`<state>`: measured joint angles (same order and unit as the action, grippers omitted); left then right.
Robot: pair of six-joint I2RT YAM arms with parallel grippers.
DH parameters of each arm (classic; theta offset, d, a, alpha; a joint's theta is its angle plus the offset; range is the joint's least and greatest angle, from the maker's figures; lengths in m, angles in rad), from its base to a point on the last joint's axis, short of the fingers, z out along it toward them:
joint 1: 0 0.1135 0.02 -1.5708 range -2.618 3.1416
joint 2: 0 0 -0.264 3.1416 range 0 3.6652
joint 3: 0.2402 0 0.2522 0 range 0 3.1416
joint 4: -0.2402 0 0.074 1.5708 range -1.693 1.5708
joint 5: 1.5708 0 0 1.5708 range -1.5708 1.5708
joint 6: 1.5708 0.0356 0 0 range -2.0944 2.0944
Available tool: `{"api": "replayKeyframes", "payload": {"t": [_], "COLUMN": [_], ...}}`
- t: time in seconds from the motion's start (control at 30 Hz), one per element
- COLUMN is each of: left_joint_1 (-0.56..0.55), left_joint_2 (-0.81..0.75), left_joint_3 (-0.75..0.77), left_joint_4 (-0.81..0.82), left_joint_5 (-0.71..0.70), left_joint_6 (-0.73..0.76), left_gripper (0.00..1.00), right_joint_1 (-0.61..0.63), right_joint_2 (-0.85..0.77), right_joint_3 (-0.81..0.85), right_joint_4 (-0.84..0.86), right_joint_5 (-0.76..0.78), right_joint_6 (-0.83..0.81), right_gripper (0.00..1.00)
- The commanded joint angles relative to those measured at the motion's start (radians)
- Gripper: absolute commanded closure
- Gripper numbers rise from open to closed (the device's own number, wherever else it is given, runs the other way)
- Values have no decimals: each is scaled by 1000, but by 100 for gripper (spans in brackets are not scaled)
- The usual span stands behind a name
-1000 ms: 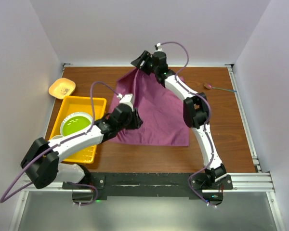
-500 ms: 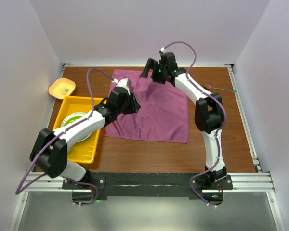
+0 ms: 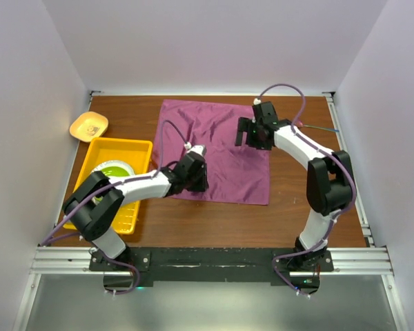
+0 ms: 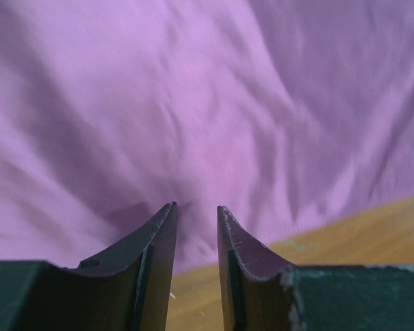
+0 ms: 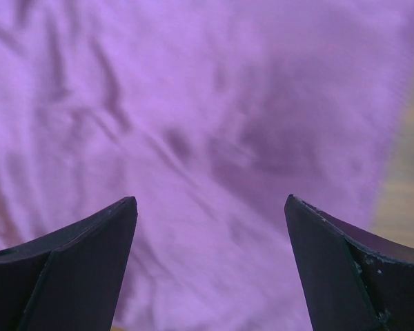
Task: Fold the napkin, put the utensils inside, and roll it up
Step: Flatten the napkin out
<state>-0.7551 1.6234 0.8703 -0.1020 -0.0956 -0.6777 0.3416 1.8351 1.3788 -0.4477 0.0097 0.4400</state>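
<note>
Fingers [image 4: 159, 254] of the left gripper [image 4: 195, 208] stand a narrow gap apart with nothing between them, their tips at the near hem of the napkin [image 4: 193, 103], where purple cloth gives way to wood at the lower right of the left wrist view. Fingers [image 5: 90, 255] of the right gripper [image 5: 210, 201] are spread wide and hold nothing. Creased cloth of the napkin [image 5: 193, 103] fills the view beneath them, with a strip of wood at the right edge.

In the top view the napkin [image 3: 221, 148] lies spread flat at the centre of the table [image 3: 193, 224], reaching almost to the far edge. The left gripper [image 3: 199, 181] sits at its lower left border, and the right gripper [image 3: 247, 134] is over its upper right part.

To the right of the napkin, beside the right arm, the thin handle of a utensil [image 3: 321, 127] lies on the wood. At the left of the frame a yellow tray [image 3: 121, 141] holds a green plate [image 3: 114, 169]. A small yellow dish [image 3: 88, 126] sits above the tray, near the table's far left corner.
</note>
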Motion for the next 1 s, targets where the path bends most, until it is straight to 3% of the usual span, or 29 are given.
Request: {"api": "replayKeyframes", "payload": {"t": [0.0, 0.17, 0.33, 0.43, 0.6, 0.67, 0.8, 0.97], "left_joint_1": [-56, -137, -240, -286, -300, -299, -271, -129], "left_joint_2": [-13, -8, 30, 26, -88, -189, -339, -393], "left_joint_3": [-63, -112, -83, -50, -25, -40, -40, -74], "left_joint_4": [85, 87, 128, 111, 7, -27, -135, -151], "left_joint_5": [-42, -44, -32, -41, -133, -164, -277, -218], "left_joint_6": [-63, -120, -161, -171, -195, -191, -171, -131], "left_gripper": [66, 66, 66, 66, 63, 61, 54, 53], "right_joint_1": [-45, -70, -72, -69, -67, -67, -65, -67], "right_joint_2": [-91, -198, -269, -309, -392, -387, -338, -274], "right_joint_3": [-102, -164, -225, -276, -377, -386, -400, -405], "right_joint_4": [11, -45, -186, -207, -160, -152, -100, -68], "right_joint_5": [82, 154, 252, 198, 136, 96, 99, 107], "right_joint_6": [-46, -9, 141, 105, 42, 51, 109, 189], "right_gripper": [8, 5, 2, 3, 17, 18, 41, 44]}}
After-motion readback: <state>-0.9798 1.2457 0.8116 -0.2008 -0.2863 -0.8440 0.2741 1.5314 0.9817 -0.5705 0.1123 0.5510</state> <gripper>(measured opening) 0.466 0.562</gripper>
